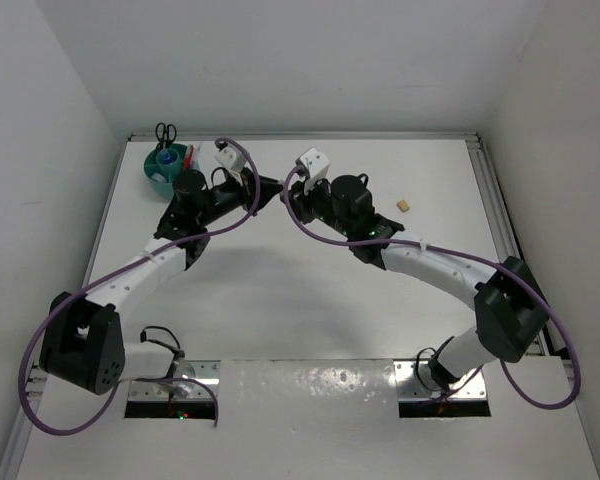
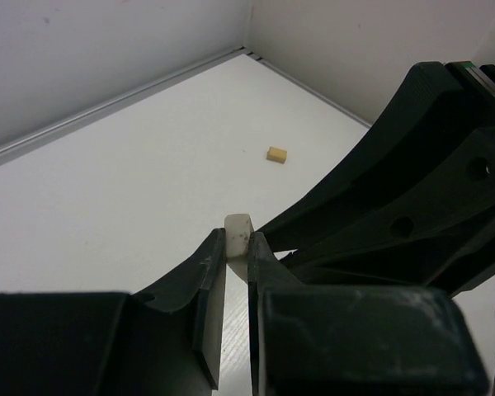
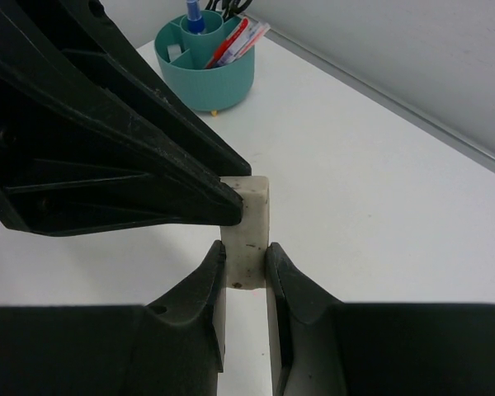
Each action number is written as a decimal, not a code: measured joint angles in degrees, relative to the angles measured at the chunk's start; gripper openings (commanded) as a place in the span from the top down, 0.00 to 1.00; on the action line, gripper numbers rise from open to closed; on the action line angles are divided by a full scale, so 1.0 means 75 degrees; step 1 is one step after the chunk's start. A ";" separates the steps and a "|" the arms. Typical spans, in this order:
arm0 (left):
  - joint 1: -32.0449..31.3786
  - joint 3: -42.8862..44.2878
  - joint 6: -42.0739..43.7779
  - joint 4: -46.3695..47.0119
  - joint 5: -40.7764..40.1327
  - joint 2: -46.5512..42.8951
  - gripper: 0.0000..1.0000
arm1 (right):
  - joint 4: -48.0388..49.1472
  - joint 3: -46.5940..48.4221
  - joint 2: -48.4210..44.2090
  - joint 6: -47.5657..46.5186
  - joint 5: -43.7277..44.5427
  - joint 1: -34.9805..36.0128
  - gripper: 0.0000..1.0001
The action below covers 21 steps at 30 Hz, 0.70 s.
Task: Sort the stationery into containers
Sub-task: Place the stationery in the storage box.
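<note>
**Block Held by Both Grippers Mid-Table; One Item Loose on the Surface**

Nearest the right wrist camera, the right gripper (image 3: 246,264) had its fingers closed against the two flat sides of a white block (image 3: 249,210), gripping its lower end. The left gripper (image 2: 237,247) was closed on the opposite end of the same block, its tips pressed to either face in the left wrist view. Both arms met near the middle of the far half of the table (image 1: 310,300), with the block held above the surface, well apart from the container. This was judged to be a handover, with neither side released.

The teal organiser (image 1: 168,165) stood in the far left corner. Its compartments held a blue-capped bottle (image 3: 195,18), red pens (image 3: 231,45) and scissors (image 1: 167,131), whose handles stood up at the far rim. The tape ring could not be made out.

One tan block (image 1: 405,205) lay alone on the table to the right of the right gripper, touched by nothing.

Assessment: most items appeared sorted. Two were outstanding, the white block in the grippers and the tan block on the table. The task was judged to be in its late stage, not complete.
</note>
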 measured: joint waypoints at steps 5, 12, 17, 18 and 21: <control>0.0000 0.0000 0.0012 -0.0012 -0.0070 0.0009 1.00 | 0.0111 0.0000 0.0102 0.0044 0.0000 0.0000 0.25; 0.0256 0.0125 0.0627 -0.0356 -0.0548 0.0055 1.00 | -0.0105 0.0000 0.0265 0.0152 0.0280 -0.0003 0.01; 0.1137 0.1221 0.1107 -0.0743 -0.1472 0.0557 1.00 | -0.0096 -0.0146 0.0204 0.0242 0.0580 -0.0073 0.01; 0.1332 0.1507 0.1160 -0.0778 -0.1667 0.0688 1.00 | -0.0093 -0.0251 0.0163 0.0259 0.0632 -0.0108 0.01; 0.1897 0.2404 0.1402 -0.0810 -0.2337 0.1148 1.00 | -0.0108 -0.0530 0.0090 0.0312 0.0775 -0.0216 0.01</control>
